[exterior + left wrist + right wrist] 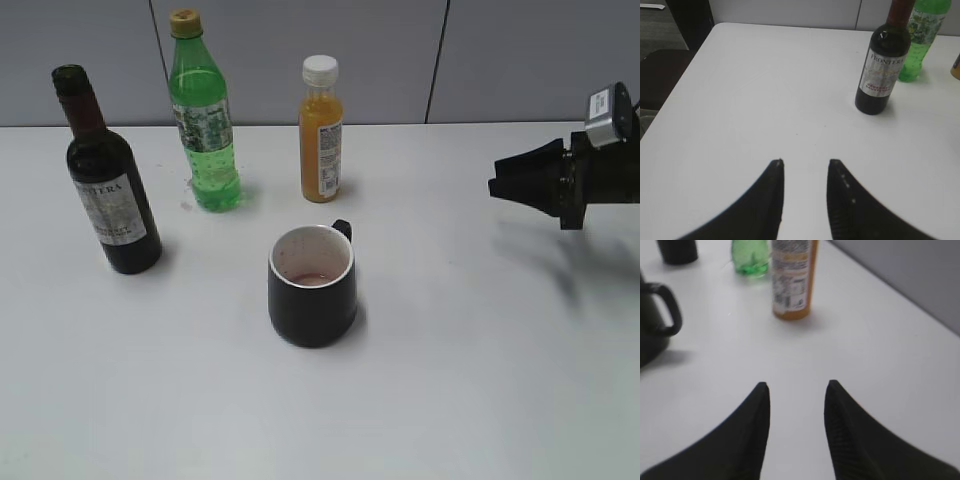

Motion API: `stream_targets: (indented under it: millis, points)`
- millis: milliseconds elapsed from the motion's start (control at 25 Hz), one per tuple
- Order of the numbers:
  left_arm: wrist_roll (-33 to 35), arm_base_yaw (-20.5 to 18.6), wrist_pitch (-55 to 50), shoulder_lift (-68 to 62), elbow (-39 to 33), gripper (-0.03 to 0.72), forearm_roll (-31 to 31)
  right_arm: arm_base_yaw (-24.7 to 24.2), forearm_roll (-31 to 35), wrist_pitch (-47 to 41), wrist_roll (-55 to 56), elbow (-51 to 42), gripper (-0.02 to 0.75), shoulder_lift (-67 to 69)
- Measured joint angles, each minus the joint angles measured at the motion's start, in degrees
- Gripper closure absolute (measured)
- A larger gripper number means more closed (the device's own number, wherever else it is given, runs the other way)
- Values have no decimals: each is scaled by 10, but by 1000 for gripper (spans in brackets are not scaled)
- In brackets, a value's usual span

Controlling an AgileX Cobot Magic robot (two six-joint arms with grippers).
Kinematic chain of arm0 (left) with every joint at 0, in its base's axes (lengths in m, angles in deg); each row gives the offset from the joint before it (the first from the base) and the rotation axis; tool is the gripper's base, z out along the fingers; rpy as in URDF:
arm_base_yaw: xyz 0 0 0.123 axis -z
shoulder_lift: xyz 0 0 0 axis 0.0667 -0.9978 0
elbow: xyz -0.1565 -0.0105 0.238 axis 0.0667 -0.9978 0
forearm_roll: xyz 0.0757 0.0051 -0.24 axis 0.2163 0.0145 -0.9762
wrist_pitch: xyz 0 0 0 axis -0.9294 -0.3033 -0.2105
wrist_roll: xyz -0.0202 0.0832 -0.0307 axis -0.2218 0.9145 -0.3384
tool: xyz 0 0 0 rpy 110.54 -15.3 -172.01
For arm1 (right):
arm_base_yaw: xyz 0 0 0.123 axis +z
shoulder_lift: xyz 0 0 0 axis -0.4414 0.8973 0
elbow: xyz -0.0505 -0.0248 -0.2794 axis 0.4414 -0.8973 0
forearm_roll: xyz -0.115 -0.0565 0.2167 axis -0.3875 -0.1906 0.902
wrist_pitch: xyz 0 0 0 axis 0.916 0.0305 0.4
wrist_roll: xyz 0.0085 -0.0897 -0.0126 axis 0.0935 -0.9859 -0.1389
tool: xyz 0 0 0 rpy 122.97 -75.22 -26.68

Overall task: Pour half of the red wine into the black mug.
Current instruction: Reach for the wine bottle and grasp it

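Observation:
The dark wine bottle [108, 190] with a white-grey label stands upright and uncapped at the left of the table; it also shows in the left wrist view [882, 70]. The black mug [312, 285] stands in the middle with a little reddish liquid at its bottom; its handle shows in the right wrist view [660, 310]. My left gripper [805, 162] is open and empty over bare table, well short of the bottle; it is out of the exterior view. My right gripper [497, 186] is open and empty at the right, above the table, far from the mug; it also shows in the right wrist view [796, 386].
A bright green soda bottle [205, 125] and a small orange juice bottle [321, 135] with a white cap stand at the back, behind the mug. The table's left edge [675, 95] shows in the left wrist view, with dark floor beyond.

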Motion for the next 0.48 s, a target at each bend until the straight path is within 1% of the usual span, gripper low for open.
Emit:
stream_targets:
  millis: [80, 240, 280, 360, 440, 480]
  points:
    - [0, 0, 0, 0, 0, 464, 0, -5, 42, 0, 0, 10, 443, 0]
    - [0, 0, 0, 0, 0, 464, 0, -5, 142, -5, 0, 34, 369, -1]
    - [0, 0, 0, 0, 0, 464, 0, -4, 170, -19, -1, 38, 349, -2]
    - [0, 0, 0, 0, 0, 464, 0, -4, 253, -81, -18, 45, 296, -2]
    - [0, 0, 0, 0, 0, 464, 0, -4, 337, -122, -37, 50, 241, -2]
    - [0, 0, 0, 0, 0, 464, 0, -4, 365, -138, -43, 54, 214, -2]
